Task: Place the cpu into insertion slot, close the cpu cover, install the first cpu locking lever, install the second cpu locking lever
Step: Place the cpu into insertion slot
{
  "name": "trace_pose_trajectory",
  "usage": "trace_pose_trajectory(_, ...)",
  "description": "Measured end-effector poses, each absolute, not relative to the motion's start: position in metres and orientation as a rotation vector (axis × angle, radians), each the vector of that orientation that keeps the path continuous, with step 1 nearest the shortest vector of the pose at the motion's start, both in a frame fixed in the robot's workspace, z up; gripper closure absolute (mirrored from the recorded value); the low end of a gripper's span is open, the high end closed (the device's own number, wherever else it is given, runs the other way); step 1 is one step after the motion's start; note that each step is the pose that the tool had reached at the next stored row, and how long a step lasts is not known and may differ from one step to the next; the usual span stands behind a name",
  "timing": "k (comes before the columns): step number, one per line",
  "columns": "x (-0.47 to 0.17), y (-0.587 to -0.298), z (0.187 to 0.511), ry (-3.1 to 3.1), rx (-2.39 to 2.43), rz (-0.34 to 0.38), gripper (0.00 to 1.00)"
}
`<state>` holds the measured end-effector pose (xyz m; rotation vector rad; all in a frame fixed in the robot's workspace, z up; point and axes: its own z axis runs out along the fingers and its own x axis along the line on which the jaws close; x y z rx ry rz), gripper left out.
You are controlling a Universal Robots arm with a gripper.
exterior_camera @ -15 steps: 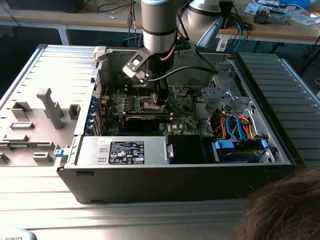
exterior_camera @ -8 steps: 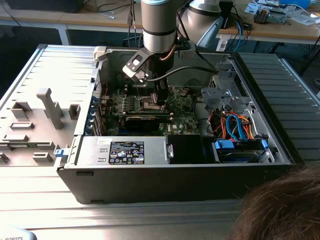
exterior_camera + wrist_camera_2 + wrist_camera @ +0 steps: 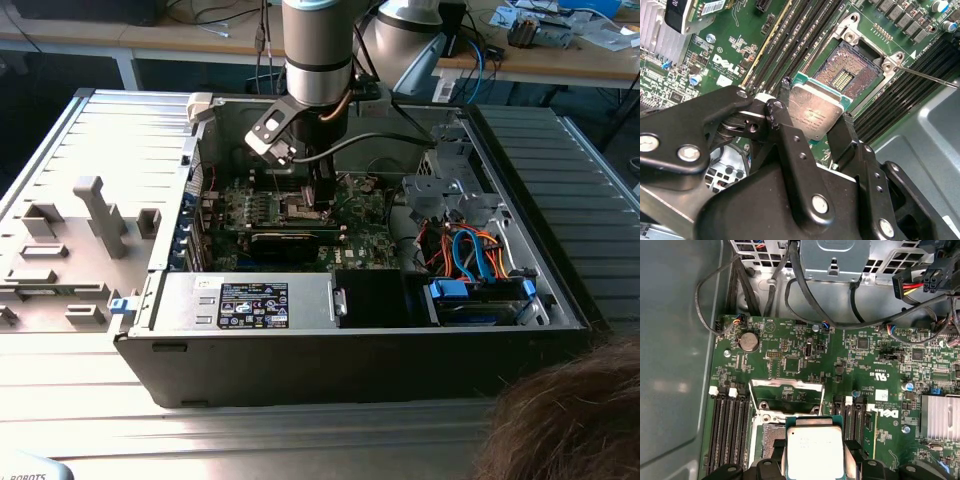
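Gripping cpu (image 3: pixel 815 112), tool (image 3: pixel 812 116) hangs above insertion slot (image 3: pixel 852 70); open case (image 3: pixel 350 365) on table (image 3: pixel 250 430).

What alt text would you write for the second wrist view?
The black tool holds the silver-topped cpu by its edges, close to the open insertion slot, whose gold contacts lie bare. Rows of memory slots flank the slot on the green circuit board.
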<state>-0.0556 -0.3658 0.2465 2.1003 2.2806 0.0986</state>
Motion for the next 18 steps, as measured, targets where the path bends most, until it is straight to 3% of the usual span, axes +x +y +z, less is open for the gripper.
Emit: trace_pose_trajectory(18,-0.0556,-0.3658,0.2457,2.256,2.126,0.098,0.45)
